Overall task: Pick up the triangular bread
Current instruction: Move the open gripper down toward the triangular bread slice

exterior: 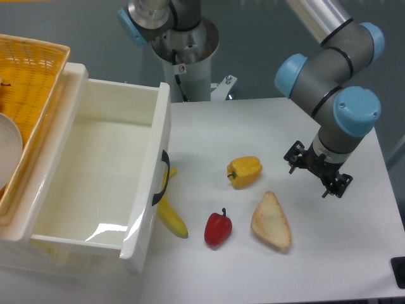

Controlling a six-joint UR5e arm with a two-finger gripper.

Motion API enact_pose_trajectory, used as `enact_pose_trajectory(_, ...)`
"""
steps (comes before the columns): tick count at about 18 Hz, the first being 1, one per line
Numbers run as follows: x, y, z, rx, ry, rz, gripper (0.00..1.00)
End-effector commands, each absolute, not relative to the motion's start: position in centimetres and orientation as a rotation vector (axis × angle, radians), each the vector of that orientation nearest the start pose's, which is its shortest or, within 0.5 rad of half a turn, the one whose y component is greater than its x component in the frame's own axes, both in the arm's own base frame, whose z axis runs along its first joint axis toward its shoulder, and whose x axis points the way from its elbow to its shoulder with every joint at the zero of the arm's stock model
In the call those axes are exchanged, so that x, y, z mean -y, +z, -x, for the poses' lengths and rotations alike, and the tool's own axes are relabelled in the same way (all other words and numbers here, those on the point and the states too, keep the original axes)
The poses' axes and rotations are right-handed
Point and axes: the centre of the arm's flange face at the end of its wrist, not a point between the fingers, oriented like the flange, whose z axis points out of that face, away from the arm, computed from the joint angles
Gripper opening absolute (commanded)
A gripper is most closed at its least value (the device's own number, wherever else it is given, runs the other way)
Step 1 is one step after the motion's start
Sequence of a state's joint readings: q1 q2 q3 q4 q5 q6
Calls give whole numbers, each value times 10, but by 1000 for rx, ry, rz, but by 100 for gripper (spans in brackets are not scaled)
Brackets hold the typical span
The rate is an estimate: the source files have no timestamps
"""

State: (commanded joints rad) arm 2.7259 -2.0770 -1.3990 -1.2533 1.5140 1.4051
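Observation:
The triangular bread (272, 221) lies flat on the white table (266, 126), pale beige with a tan crust, its narrow end pointing away from me. My gripper (317, 171) hangs from the wrist above the table, to the right of the bread and further back, apart from it. Its jaws look spread open and hold nothing. The fingertips are in plain view below the wrist.
A yellow bell pepper (244, 171) sits left of the gripper. A red pepper (218, 229) lies left of the bread. A banana (171, 215) lies against a large white bin (95, 177). A wicker basket (31, 95) holding a white bowl (7, 152) stands at far left.

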Motion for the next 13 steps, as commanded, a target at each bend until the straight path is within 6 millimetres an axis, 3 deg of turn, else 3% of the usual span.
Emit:
enact_pose_trajectory(6,-400,308,567,-365,-39,3057,100)
enact_pose_trajectory(9,-404,293,568,-330,-91,3033,100)
enact_pose_trajectory(13,-413,277,566,96,-124,2982,100)
